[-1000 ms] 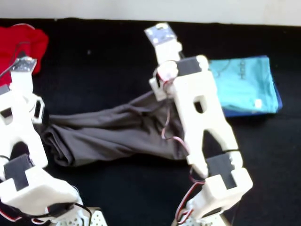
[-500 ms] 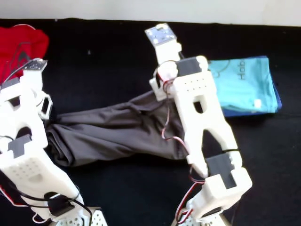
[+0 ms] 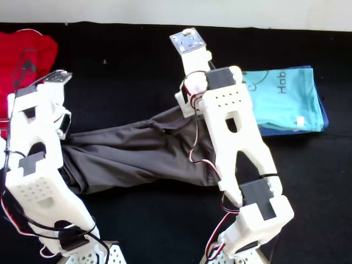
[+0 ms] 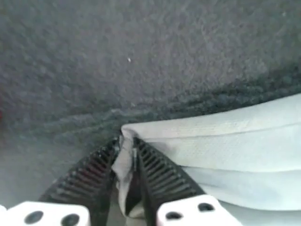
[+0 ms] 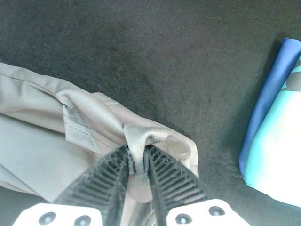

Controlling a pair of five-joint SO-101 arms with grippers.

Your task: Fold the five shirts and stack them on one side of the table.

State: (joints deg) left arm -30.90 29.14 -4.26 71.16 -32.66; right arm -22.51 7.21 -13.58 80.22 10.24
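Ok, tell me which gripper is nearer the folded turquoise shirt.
Right. The right gripper pinches the grey shirt just beside the turquoise shirt; the left gripper pinches its other end, by the red shirt.

I am looking down on a surface [image 3: 126, 49] covered in black cloth, which runs from the far edge across to both sides of the high view. In the wrist views the cloth shows a fine, fuzzy, felt-like nap with a few pale specks of lint. Beyond the far edge runs a pale strip [image 3: 165, 11], off-white and plain; I cannot tell whether it is wall or floor. The light is bright and fairly even, falling softly across the black cover.
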